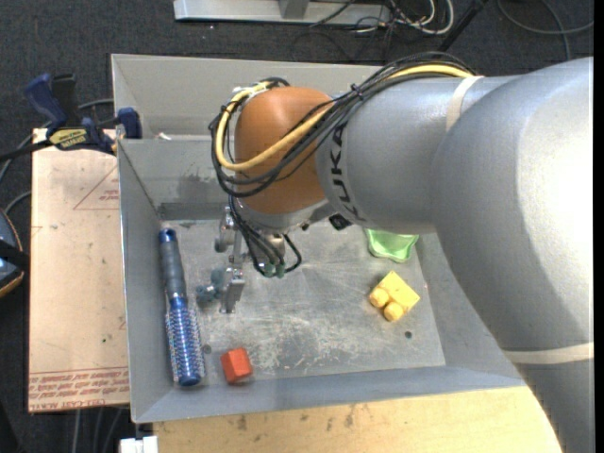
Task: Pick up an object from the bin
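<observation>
My gripper (219, 295) hangs low over the bare bin floor, left of centre, under the orange wrist cover. It is open, with nothing between its fingers. A long blue hairbrush (179, 314) lies just to its left along the bin's left wall, bristle end toward the front. A small orange-red block (236, 365) sits on the floor a little in front of the gripper, apart from it.
A yellow two-stud brick (393, 295) lies at the right of the bin floor. A pale green thing (391, 244) sits behind it, partly hidden by the arm. The arm covers the bin's back right.
</observation>
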`<state>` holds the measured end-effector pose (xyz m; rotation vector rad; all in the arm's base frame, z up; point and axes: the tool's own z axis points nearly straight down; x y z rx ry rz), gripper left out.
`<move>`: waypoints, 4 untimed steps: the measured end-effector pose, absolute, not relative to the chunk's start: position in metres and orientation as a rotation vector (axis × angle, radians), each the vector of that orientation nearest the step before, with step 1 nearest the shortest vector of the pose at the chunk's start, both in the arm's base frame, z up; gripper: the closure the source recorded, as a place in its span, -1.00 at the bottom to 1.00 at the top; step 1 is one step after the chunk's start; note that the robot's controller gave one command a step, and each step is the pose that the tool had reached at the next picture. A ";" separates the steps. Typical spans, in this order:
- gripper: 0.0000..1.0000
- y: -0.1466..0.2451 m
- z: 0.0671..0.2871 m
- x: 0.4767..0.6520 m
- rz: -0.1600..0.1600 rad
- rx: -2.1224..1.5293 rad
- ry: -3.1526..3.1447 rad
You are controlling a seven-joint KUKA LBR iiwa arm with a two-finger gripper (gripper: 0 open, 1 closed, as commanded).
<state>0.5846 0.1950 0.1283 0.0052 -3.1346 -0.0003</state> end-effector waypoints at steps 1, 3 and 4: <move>-1.00 0.201 0.074 0.578 -0.004 0.269 -3.137; 1.00 0.179 0.193 0.588 -0.005 0.038 -3.152; 1.00 0.178 0.272 0.563 -0.002 0.687 -3.073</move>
